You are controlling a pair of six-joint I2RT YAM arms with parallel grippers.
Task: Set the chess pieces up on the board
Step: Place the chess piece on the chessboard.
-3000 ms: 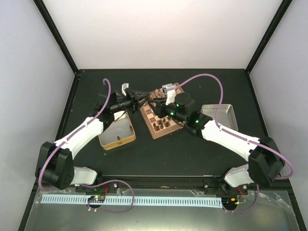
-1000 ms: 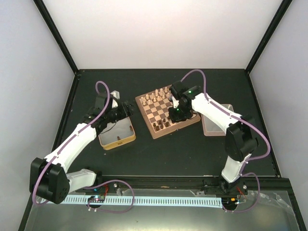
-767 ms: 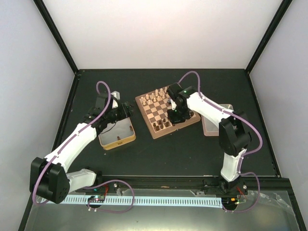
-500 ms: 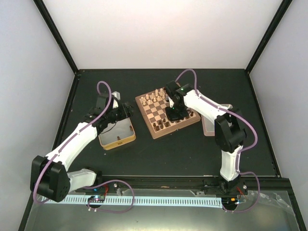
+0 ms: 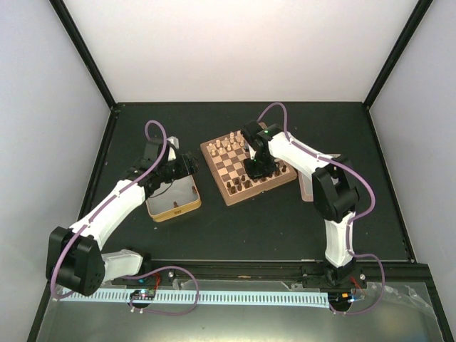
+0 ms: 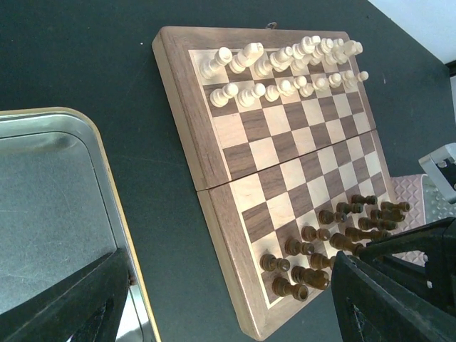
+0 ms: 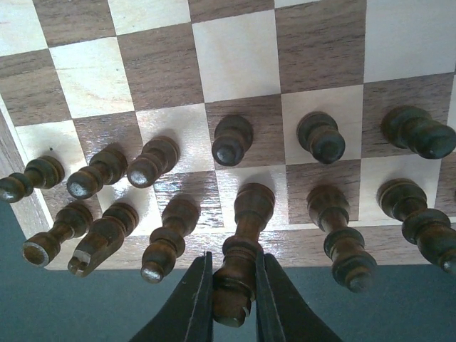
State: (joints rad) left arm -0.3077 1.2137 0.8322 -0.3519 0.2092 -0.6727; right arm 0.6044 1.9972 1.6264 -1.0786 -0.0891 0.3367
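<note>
Grip check: my right gripper (image 7: 231, 288) pinches the head of one tall dark chess piece (image 7: 244, 228), its long axis running straight from the fingers (image 7: 189, 306) down to an edge-row square of the board (image 7: 235, 50); left gripper (image 5: 187, 164) hangs spread by the tin (image 5: 173, 203), well apart from that piece

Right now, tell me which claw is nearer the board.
Right. The right claw is over the board, shut on a dark chess piece; the left claw hangs open beside the tin, left of the board.
</note>
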